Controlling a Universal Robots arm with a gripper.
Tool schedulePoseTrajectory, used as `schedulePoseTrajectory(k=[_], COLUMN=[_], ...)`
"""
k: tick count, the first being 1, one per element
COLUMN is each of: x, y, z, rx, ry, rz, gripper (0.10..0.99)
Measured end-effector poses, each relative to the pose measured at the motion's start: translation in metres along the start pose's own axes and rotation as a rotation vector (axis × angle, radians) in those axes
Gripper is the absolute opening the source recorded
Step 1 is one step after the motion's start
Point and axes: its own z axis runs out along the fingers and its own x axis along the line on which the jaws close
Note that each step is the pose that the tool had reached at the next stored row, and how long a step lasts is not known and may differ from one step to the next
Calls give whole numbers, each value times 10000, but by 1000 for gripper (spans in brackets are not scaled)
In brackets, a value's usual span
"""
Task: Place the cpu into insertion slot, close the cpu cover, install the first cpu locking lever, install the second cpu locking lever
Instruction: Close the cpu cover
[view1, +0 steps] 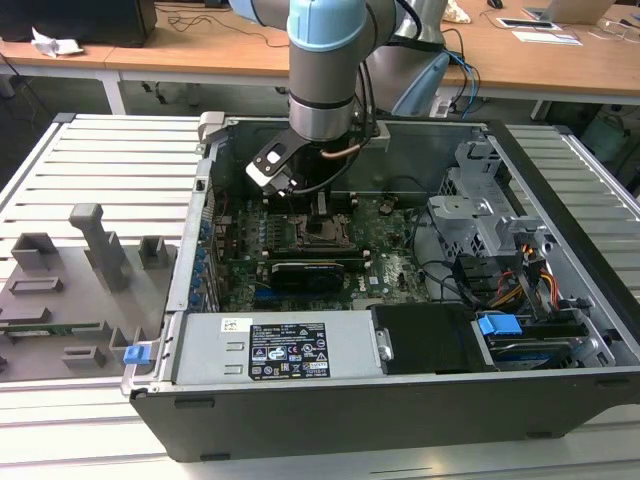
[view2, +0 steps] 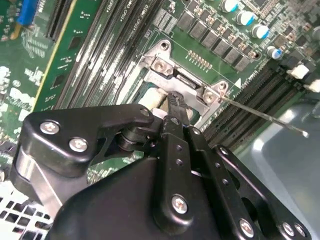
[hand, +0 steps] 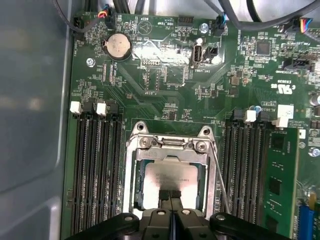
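Note:
In the first wrist view the cpu (hand: 172, 175) lies flat with its pale metal top inside the insertion slot (hand: 134, 200). The silvery cpu cover (hand: 170, 145) lies down around it as a frame. My gripper (hand: 170, 196) is shut, with nothing visible between its black fingertips (hand: 164, 196), and the tips rest at the chip's edge. A thin wire locking lever (hand: 220, 177) runs along one side of the socket. In the second wrist view that lever (view2: 265, 117) sticks out free past the socket's corner, beyond the gripper (view2: 173, 102). The exterior view has the gripper (view1: 320, 208) low over the socket (view1: 322, 236).
The motherboard (view1: 385, 265) sits inside an open computer case (view1: 200, 290). Rows of black memory slots (hand: 95, 170) flank the socket on both sides. A drive cage (view1: 480, 215) and cables (view1: 520, 280) fill the exterior view's right. Grey fixtures (view1: 95, 245) stand on the slatted table.

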Motion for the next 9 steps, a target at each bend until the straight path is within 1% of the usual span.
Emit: schedulePoseTrajectory(k=[1,4,9], x=[0,-4,-7], y=[11,74,136], z=[-6,-6,-4], rx=[0,25,26], ry=[2,1,1], rz=[-3,0,1], gripper=[110,110,110])
